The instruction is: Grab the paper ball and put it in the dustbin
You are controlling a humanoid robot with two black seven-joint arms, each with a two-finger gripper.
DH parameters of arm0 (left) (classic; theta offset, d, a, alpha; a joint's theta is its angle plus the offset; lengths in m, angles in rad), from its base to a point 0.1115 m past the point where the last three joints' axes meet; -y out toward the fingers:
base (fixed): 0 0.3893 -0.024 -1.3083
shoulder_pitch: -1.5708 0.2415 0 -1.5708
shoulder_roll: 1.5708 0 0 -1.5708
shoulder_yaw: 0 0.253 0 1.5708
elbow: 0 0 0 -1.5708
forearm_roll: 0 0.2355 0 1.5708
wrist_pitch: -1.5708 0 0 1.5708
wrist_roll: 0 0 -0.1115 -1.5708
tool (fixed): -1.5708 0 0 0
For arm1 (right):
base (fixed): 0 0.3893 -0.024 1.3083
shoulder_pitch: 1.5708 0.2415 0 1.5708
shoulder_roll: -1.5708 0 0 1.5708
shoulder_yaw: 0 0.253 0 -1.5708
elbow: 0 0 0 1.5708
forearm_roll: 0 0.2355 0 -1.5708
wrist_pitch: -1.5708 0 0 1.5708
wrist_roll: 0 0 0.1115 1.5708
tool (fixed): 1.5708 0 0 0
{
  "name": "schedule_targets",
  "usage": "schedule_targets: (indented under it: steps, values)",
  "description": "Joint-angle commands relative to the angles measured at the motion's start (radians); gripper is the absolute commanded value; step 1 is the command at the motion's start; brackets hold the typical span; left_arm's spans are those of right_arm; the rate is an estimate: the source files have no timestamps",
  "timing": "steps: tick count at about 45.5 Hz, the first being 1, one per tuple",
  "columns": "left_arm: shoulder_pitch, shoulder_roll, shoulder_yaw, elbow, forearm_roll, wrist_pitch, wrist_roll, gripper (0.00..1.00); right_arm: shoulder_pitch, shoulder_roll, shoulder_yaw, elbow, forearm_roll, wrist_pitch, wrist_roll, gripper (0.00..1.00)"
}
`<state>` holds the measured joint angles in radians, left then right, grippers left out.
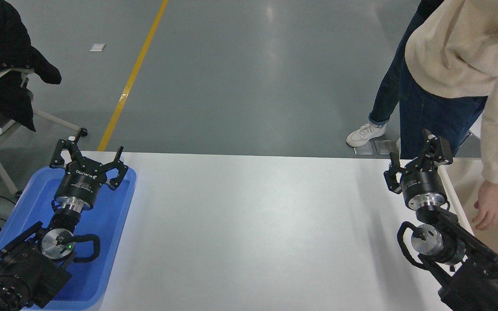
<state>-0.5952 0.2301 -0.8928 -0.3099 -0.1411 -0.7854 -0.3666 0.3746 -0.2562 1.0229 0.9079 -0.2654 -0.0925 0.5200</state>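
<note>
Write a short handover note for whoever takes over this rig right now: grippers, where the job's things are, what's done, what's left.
Left gripper: open, empty, parked over the blue tray.
Right gripper: open, empty, above the table's far right corner, beside the dustbin.
Paper ball: not visible anywhere, neither on the table nor in either gripper. The bin's inside is mostly hidden, so whether the ball is in there cannot be told.
A person's hand hangs over the bin.
Left: find the ball and confirm it is in the bin; wait for the hand to clear.
</note>
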Motion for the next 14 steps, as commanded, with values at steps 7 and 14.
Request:
schedule_targets:
  steps: [7,14]
  values:
    - [0.0,0.0,0.0,0.0,0.0,0.0,0.0,1.0,-0.031,0.009,-0.007,0.019,-0.002,0.04,0.005,1.0]
    - [0.0,0.0,0.0,0.0,0.0,0.0,0.0,1.0,-0.045,0.009,-0.003,0.016,-0.002,0.082,0.006,1.0]
